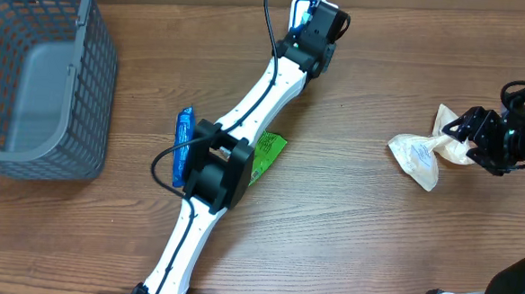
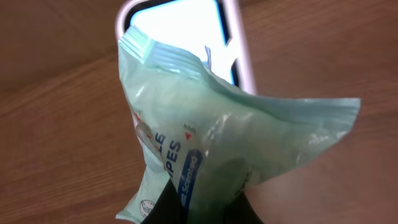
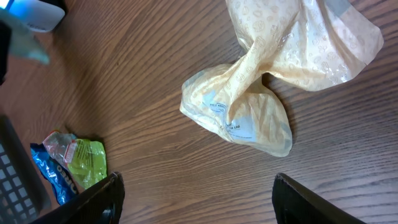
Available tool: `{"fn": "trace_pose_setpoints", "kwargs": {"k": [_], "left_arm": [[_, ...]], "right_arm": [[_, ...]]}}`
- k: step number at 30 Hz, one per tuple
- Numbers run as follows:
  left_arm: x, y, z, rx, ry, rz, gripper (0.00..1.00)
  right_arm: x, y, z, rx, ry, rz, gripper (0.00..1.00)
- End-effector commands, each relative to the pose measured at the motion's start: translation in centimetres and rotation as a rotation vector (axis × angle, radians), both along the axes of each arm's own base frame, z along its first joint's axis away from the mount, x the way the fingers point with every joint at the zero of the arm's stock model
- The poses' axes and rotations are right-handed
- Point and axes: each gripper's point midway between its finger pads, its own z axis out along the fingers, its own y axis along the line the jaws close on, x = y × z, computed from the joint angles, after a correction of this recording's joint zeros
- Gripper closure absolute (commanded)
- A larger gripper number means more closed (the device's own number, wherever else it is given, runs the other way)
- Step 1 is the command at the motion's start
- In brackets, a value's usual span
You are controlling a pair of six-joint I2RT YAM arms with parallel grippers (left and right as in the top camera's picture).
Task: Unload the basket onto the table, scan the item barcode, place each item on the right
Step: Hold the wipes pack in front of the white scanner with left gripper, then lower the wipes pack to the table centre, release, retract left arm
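Left fingers [image 2: 165,210]: pinching wipes pack [image 2: 205,118] | pack: over scanner [image 2: 180,22]

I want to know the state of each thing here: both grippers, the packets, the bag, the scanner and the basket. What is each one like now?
left gripper: shut on the wipes packet
wipes packet: held up, crumpled, in front of the scanner
scanner: window lit
right gripper: open, holding nothing
cream bag: lying twisted, not gripped
blue packet: lying down
green packet: lying flat
basket: upright
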Motion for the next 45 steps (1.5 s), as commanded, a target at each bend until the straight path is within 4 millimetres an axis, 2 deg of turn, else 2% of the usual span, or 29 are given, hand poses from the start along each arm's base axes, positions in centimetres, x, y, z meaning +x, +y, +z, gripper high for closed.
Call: {"fn": "trace_pose_setpoints", "kwargs": {"k": [1, 4, 7, 14, 17, 21, 24, 27, 30, 32, 34, 36, 37, 39, 41, 43, 45], "left_arm": [[-3.2, -2.0, 12.1, -0.227, -0.064, -0.095, 0.96], [-6.7, -2.0, 13.8, -0.277, 0.038, -0.144, 0.96], [-10.4, -1.6, 13.3, -0.271, 0.176, -0.175, 0.96], [-17.6, -1.2, 8.1, -0.202, 0.51, -0.142, 0.96], [-19.6, -1.7, 6.0, -0.154, 0.581, -0.155, 0.96], [-21.9, -2.9, 1.7, -0.117, 0.662, -0.163, 0.96], [-22.8, -4.4, -1.4, -0.149, 0.69, -0.189, 0.96], [-23.4, -5.0, -3.8, -0.172, 0.708, -0.198, 0.96], [-23.9, -4.8, -5.4, -0.171, 0.723, -0.182, 0.86], [-24.1, -4.6, -5.6, -0.165, 0.73, -0.179, 0.75], [-24.0, -4.6, -5.6, -0.164, 0.726, -0.178, 0.59], [-23.7, -4.6, -5.6, -0.168, 0.72, -0.177, 0.25], [-23.7, -4.5, -5.5, -0.17, 0.719, -0.176, 0.16], [-23.3, -4.4, -5.3, -0.174, 0.712, -0.175, 0.06], [-22.5, -4.1, -4.2, -0.188, 0.698, -0.167, 0.03], [-21.1, -3.4, -2.1, -0.211, 0.672, -0.147, 0.02], [-19.4, -2.2, 0.7, -0.241, 0.638, -0.118, 0.02]], "right_arm": [[-0.1, -0.1, 0.1, -0.01, -0.014, 0.015, 0.24], [-0.1, -0.1, 0.1, -0.008, -0.015, 0.016, 0.23], [-0.1, -0.1, 0.1, -0.008, -0.015, 0.016, 0.24], [0.1, 0.5, 0.4, 0.025, -0.029, 0.023, 0.23], [0.1, 0.5, 0.4, 0.025, -0.029, 0.023, 0.23], [0.1, 0.5, 0.4, 0.025, -0.028, 0.023, 0.23], [0.0, 0.5, 0.4, 0.027, -0.024, 0.023, 0.23], [-0.2, 0.6, 0.3, 0.03, -0.018, 0.023, 0.23], [-0.2, 0.6, 0.3, 0.031, -0.014, 0.023, 0.23], [-0.2, 0.6, 0.3, 0.031, -0.015, 0.023, 0.23], [-0.2, 0.7, 0.3, 0.031, -0.015, 0.025, 0.23], [-0.1, 0.9, 0.3, 0.031, -0.015, 0.033, 0.23], [-0.1, 1.1, 0.3, 0.03, -0.017, 0.038, 0.23], [0.1, 1.4, 0.4, 0.027, -0.025, 0.051, 0.23], [0.2, 1.9, 0.4, 0.027, -0.025, 0.066, 0.24], [0.2, 2.7, 0.4, 0.03, -0.019, 0.085, 0.26], [0.2, 3.9, 0.4, 0.032, -0.015, 0.121, 0.28]]}}
